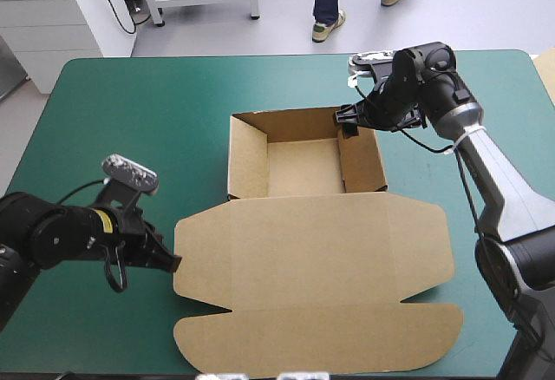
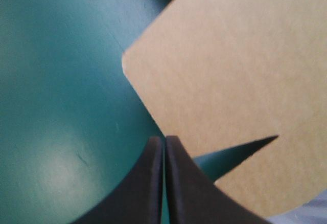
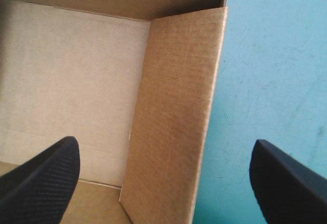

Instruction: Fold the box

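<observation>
The teal-green cover (image 1: pixel 130 94) is being taken up at its middle by the brown box (image 1: pixel 303 167). The left gripper (image 2: pixel 164 139) is being moved well above the cover, its black fingers pressed together into one arch. Their tips are just beside the rounded corner of the lid (image 2: pixel 230 81); whether they are touching cannot be told. The lid is being left flat, spread toward the near edge. The right gripper (image 3: pixel 164 143) is being held wide apart astride the tray's right wall (image 3: pixel 173 106), near the far right corner. One finger is being held over the tray's inside, the other over the cover outside. The tray's walls are being kept upright.
</observation>
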